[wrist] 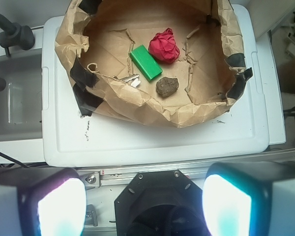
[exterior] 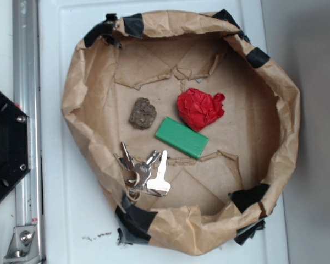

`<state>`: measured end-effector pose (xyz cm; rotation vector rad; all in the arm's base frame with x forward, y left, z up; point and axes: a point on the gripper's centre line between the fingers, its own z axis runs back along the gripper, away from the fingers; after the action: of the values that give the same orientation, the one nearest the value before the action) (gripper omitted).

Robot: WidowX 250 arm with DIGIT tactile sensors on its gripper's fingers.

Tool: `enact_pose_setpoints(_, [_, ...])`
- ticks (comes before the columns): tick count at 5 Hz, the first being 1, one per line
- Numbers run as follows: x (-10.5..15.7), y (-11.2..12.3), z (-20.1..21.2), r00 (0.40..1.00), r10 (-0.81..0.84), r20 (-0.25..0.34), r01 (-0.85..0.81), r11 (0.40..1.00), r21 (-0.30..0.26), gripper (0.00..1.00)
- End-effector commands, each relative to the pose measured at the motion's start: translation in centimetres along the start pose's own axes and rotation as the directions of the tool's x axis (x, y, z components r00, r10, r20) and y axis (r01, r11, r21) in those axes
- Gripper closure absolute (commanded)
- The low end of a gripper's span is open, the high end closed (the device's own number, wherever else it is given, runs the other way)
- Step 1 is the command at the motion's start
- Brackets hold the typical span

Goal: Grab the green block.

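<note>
- Green block (exterior: pixel 181 137) lies mid-frame inside our paper-walled bowl (exterior: pixel 77 82), touching the red paper ball (exterior: pixel 200 109), near the rock (exterior: pixel 142 113) and keys (exterior: pixel 146 173).
- Our pincer (wrist: pixel 143 206) stands apart, gripping nothing, low in the wrist frame.

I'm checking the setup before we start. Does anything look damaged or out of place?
The brown paper bin is crumpled, patched with black tape, and its floor lining is torn in several places. The green block lies flat and intact, touching the red paper ball, with the rock and keys nearby. Nothing is spilled.
</note>
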<state>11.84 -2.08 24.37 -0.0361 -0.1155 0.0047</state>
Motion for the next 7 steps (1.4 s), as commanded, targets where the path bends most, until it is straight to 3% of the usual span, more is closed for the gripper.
enact_pose_setpoints(1, [0.0,0.0,0.0,1.000,0.000,0.000,0.000,1.000,0.000,0.00])
enact_pose_setpoints(2, [4.1,2.9,-3.5,0.982,-0.019,0.186,0.006,0.998,0.068,0.00])
enact_pose_setpoints(3, [8.5,4.0,-9.3,0.987,-0.020,0.158,0.017,1.000,0.019,0.00])
enact_pose_setpoints(4, [10.1,3.1,-14.9,0.994,-0.061,0.086,0.061,0.998,0.004,0.00])
enact_pose_setpoints(5, [10.1,1.7,-20.0,0.993,-0.113,0.018,0.113,0.993,-0.034,0.00])
enact_pose_setpoints(6, [9.9,0.1,-22.5,0.983,-0.184,-0.005,0.183,0.982,-0.054,0.00])
enact_pose_setpoints(7, [11.4,-0.6,-23.2,0.965,-0.263,0.019,0.263,0.963,-0.051,0.00])
